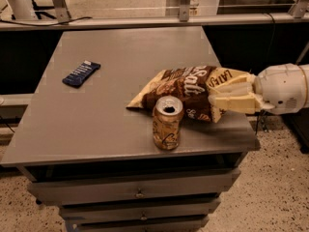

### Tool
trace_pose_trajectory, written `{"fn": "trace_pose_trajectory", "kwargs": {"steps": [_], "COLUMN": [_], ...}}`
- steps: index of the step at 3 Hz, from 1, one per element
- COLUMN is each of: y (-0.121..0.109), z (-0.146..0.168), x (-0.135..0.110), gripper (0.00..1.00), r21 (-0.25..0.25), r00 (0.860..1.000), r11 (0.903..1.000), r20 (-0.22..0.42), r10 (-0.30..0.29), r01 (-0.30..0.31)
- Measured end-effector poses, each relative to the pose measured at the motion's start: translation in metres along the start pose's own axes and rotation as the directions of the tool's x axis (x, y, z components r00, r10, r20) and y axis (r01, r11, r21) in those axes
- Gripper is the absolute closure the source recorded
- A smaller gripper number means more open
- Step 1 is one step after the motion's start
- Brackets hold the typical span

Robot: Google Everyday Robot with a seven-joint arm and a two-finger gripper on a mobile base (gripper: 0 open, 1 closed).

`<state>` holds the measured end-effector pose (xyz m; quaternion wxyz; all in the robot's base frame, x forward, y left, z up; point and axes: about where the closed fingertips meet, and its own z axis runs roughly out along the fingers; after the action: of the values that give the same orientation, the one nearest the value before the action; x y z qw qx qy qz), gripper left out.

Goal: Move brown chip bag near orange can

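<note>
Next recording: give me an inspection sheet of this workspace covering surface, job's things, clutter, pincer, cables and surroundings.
Surface: flat grey tabletop above stacked grey drawers.
Job's things: crinkly brown-and-tan chip bag just behind the upright orange-gold drink can, whose top is opened; whether they touch cannot be told.
Clutter: small dark-blue bar wrapper, flat at the far left, apart from both.
Pincer: cream two-finger pincer reaching in from the right, shut on the bag's right end.
Cables: black cable along the rear rail, left.
Surroundings: speckled floor; metal rail behind the table.
</note>
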<state>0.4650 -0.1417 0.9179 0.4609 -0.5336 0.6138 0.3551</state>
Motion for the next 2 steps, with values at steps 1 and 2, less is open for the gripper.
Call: {"fn": "trace_pose_trajectory", "kwargs": {"steps": [1,2], "y": [0.0054,0.0077], "z": [0.0019,0.0014], "x": [0.0055,0.0103], "gripper": [0.84,0.60], "r21": [-0.005,0.001], "r00": [1.000,1.000], "r11": [0.9999,0.9998], "r20": [-0.007,-0.018], "r10": [0.014,0.021], "r01": [-0.014,-0.021]}}
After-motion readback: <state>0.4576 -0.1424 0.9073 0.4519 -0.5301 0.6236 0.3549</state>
